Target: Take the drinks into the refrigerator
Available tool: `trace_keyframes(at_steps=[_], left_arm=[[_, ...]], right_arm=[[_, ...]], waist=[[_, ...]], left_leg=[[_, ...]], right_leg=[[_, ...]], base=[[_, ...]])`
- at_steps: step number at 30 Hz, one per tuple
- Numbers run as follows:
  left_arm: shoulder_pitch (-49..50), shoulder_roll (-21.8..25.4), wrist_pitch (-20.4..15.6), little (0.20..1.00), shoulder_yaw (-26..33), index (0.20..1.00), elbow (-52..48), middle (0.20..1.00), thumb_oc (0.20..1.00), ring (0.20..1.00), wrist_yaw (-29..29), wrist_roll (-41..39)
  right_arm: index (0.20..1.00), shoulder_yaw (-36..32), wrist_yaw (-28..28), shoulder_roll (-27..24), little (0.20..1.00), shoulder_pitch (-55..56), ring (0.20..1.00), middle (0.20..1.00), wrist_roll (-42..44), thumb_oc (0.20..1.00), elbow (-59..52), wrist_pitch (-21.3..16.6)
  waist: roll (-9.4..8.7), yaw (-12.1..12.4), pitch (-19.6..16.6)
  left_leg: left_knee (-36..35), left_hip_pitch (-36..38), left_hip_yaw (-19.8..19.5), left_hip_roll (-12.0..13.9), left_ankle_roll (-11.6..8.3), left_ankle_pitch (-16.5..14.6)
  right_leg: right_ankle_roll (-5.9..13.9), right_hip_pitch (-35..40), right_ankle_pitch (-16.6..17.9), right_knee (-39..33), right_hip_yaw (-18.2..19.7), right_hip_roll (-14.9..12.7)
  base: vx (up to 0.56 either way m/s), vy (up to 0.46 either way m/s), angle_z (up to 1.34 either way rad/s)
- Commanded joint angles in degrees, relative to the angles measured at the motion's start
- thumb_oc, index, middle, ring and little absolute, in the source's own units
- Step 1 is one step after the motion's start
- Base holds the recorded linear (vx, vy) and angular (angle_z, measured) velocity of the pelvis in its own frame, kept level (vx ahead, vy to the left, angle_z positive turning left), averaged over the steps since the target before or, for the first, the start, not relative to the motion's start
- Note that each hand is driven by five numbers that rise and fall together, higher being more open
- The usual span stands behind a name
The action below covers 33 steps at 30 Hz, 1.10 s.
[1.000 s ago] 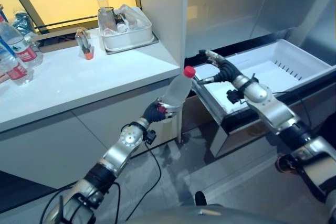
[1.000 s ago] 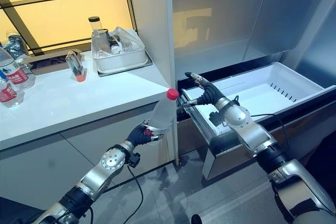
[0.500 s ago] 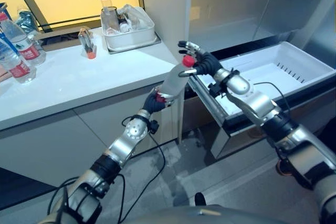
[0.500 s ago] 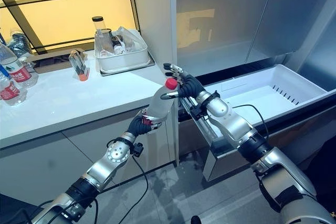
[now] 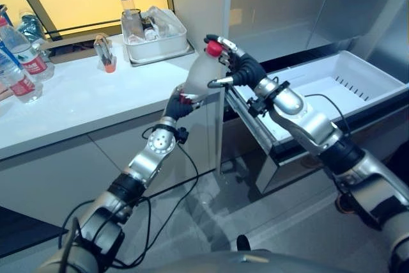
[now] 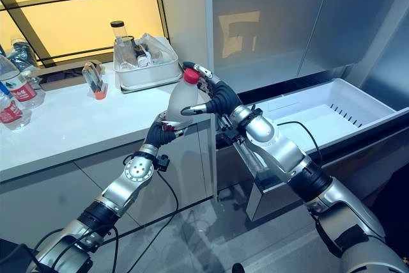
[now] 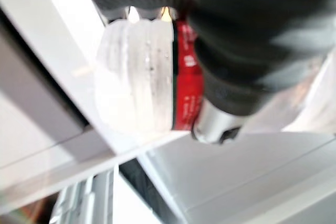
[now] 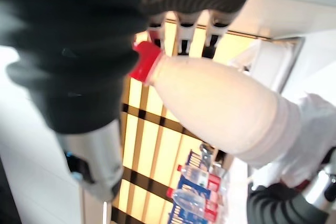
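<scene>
A clear plastic bottle (image 5: 197,76) with a red cap (image 5: 213,47) and a red label is held tilted in the air, cap upward, over the counter's corner. My left hand (image 5: 174,105) is shut on its lower end; in the left wrist view the bottle (image 7: 135,80) sits against the dark cover. My right hand (image 5: 241,72) reaches across from the drawer side. Its fingers lie straight over the cap and its thumb passes under the neck, the bottle (image 8: 220,109) lying between them. The white refrigerator drawer (image 5: 378,76) is pulled out, open, to the right.
The white counter (image 5: 96,101) carries two more red-labelled bottles (image 5: 22,59) at its left end, a small glass item (image 5: 105,52), and a white bin (image 5: 158,46) of odds and ends at the back. The refrigerator's grey wall (image 5: 198,4) rises behind the bottle.
My left hand has raised the bottle up and to the left, above counter height. My right hand has left the drawer's edge and moved over to the bottle's cap and neck.
</scene>
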Motion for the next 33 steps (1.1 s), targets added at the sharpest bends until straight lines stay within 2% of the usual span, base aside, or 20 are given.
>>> trace_keyframes(at_steps=[1, 10, 13, 25, 27, 33], left_arm=[[-15.42, 1.64, -8.29, 0.200, 0.79, 0.200, -1.72, 0.200, 0.200, 0.200, 2.57, -1.35], [-18.24, 2.87, -7.34, 0.200, -2.45, 0.200, -0.77, 0.200, 0.200, 0.200, 1.27, 2.41], [-19.89, 2.10, -6.82, 0.200, -4.26, 0.200, 1.77, 0.200, 0.200, 0.200, 1.49, 2.60], [-25.06, 0.55, -4.81, 0.200, -8.58, 0.200, 5.94, 0.200, 0.200, 0.200, 3.08, 9.28], [-24.98, 0.36, -4.74, 0.200, -8.35, 0.200, 5.97, 0.200, 0.200, 0.200, 3.15, 9.27], [-23.74, 0.23, -4.35, 0.200, -7.48, 0.200, 5.51, 0.200, 0.200, 0.200, 3.83, 10.32]], right_arm=[[1.000, -1.13, -1.02, 0.05, 1.000, -7.48, 1.000, 1.000, -2.48, 1.000, 2.43, -2.97], [1.000, 3.49, -0.11, -0.10, 1.000, -15.27, 1.000, 1.000, -3.53, 1.000, 7.67, -0.77], [1.000, 5.25, -2.33, 2.64, 1.000, -20.16, 1.000, 1.000, -7.49, 1.000, 13.31, 0.51], [1.000, 5.53, -5.68, 15.63, 1.000, -24.44, 1.000, 1.000, -20.57, 1.000, 31.47, 3.99], [1.000, 5.36, -6.11, 16.33, 1.000, -25.09, 1.000, 1.000, -22.12, 1.000, 32.08, 4.20], [1.000, 3.65, -6.28, 15.64, 1.000, -21.42, 1.000, 1.000, -19.79, 1.000, 26.11, 2.29]], waist=[[-0.35, -0.19, -3.94], [-0.72, 0.00, -4.75], [-0.82, 0.12, -5.07], [-0.43, 0.53, -5.24], [-0.42, 0.63, -5.25], [-0.26, 0.73, -4.95]], left_leg=[[0.46, -4.34, -5.19, -0.06, -0.76, 0.43], [0.58, -4.50, -5.54, -0.01, -0.91, 0.61], [0.72, -4.52, -5.50, -0.07, -0.81, 0.60], [0.93, -4.39, -5.94, -0.39, -0.31, 0.43], [0.91, -4.35, -5.90, -0.43, -0.26, 0.39], [0.87, -4.19, -6.03, -0.61, -0.02, 0.28]], right_leg=[[2.88, 6.64, -10.85, 2.35, -2.90, -0.90], [2.79, 6.66, -10.65, 2.06, -2.93, -0.82], [2.75, 6.71, -10.54, 2.08, -2.79, -0.82], [2.75, 7.04, -10.48, 2.40, -2.77, -1.04], [2.79, 7.05, -10.44, 2.37, -2.74, -1.07], [2.84, 7.08, -10.43, 2.34, -2.77, -1.23]], base=[[0.00, 0.000, 0.00], [0.00, 0.000, 0.00], [0.00, 0.000, 0.00], [0.00, 0.000, 0.00], [0.00, 0.000, 0.00], [0.00, 0.000, 0.00]])
